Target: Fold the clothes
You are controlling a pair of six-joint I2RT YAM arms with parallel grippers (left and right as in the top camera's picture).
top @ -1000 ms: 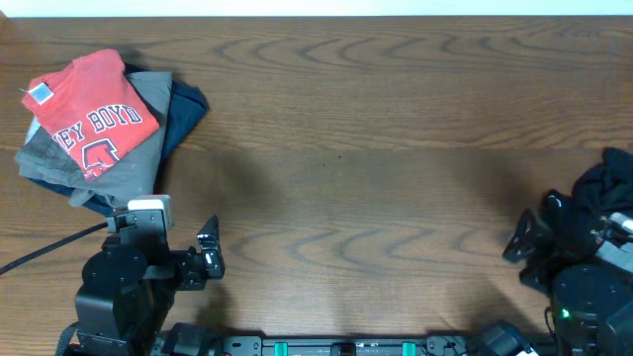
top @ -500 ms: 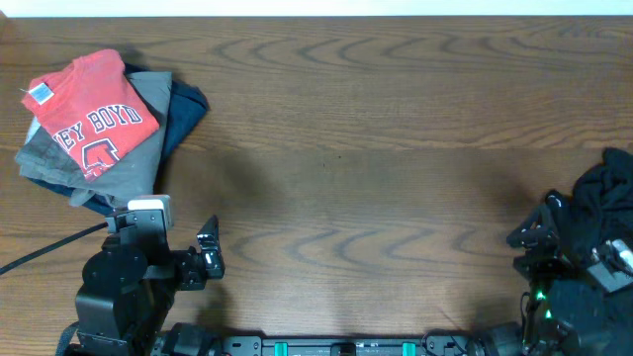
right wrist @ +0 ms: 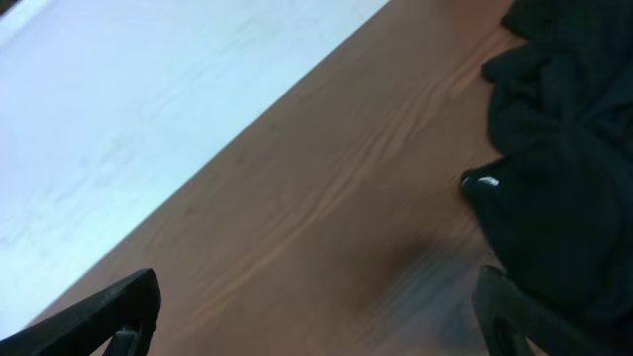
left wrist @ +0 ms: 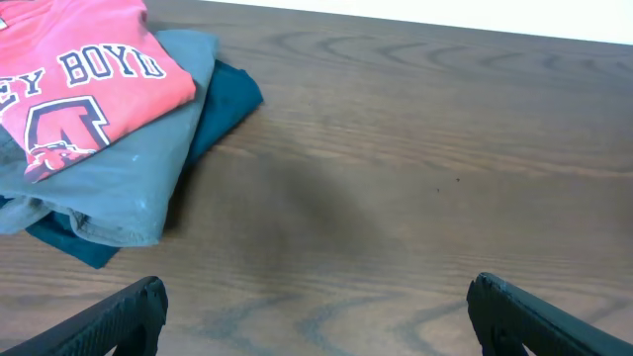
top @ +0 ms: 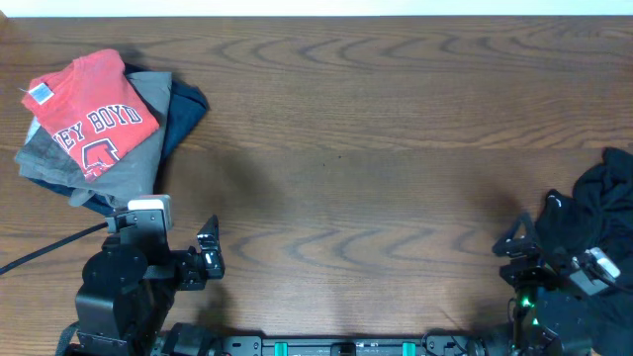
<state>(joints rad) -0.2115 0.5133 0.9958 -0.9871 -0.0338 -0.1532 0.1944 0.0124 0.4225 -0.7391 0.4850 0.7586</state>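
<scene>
A folded coral-red T-shirt with white "BOYD" lettering lies on top of a stack at the table's far left, over a folded grey garment and a dark teal one. The left wrist view shows the red shirt, the grey garment and the teal one. A crumpled black garment lies at the right edge and shows in the right wrist view. My left gripper is open and empty near the front edge. My right gripper is open and empty just left of the black garment.
The brown wooden table spreads between the two piles. A black cable runs from the left arm off the left edge. A white surface lies beyond the table's edge in the right wrist view.
My right arm has turned and shifted by the black garment, its gripper now a little lower and further left. The left arm and the folded stack have not moved.
</scene>
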